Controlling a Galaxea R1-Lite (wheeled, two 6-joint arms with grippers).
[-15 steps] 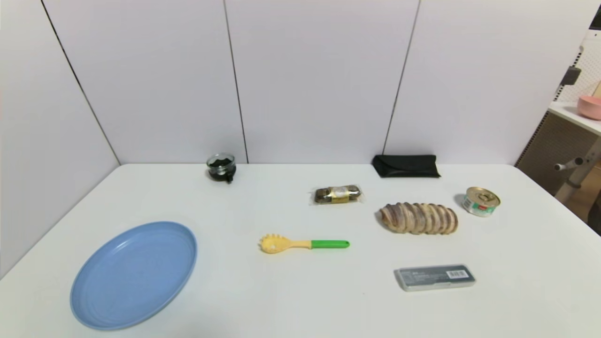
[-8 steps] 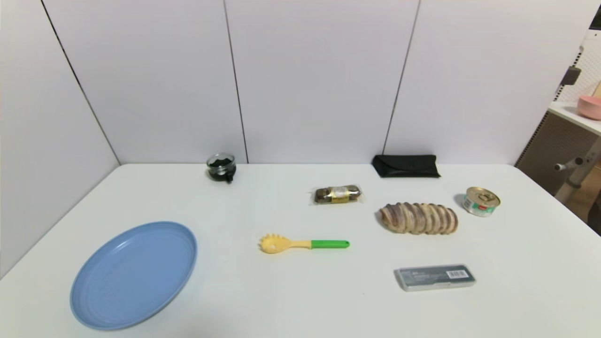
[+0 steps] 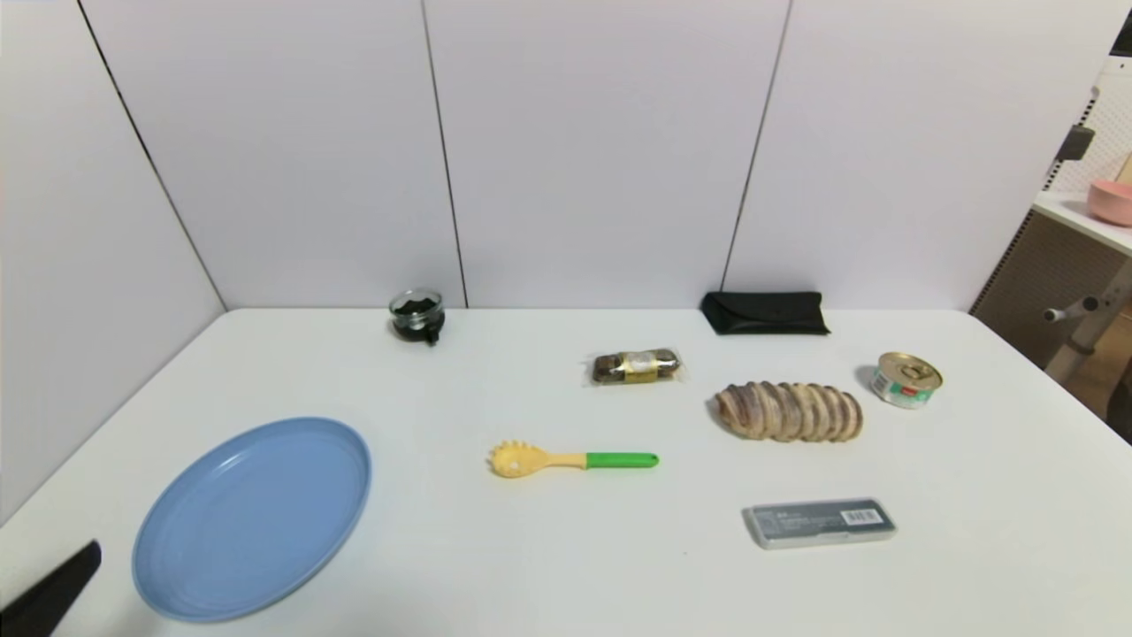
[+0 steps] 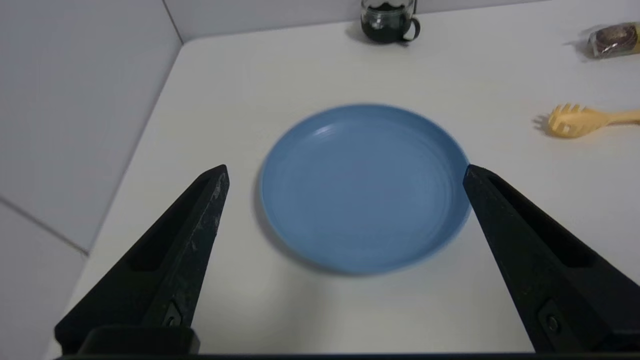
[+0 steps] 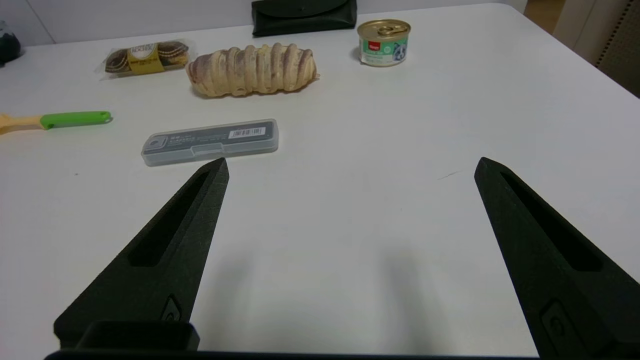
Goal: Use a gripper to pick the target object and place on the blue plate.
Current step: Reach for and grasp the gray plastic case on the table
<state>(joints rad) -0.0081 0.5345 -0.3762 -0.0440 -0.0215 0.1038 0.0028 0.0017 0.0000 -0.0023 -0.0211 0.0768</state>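
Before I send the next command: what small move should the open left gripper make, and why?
I'd probably ease the black left gripper toward the yellow pasta server with the green handle, keeping it raised: its open fingers hold nothing and face the round light-blue plastic plate, while the server lies flat near the table's middle.

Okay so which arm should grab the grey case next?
Probably the right: its open gripper hovers near the grey case, while the left gripper hangs by the blue plate.
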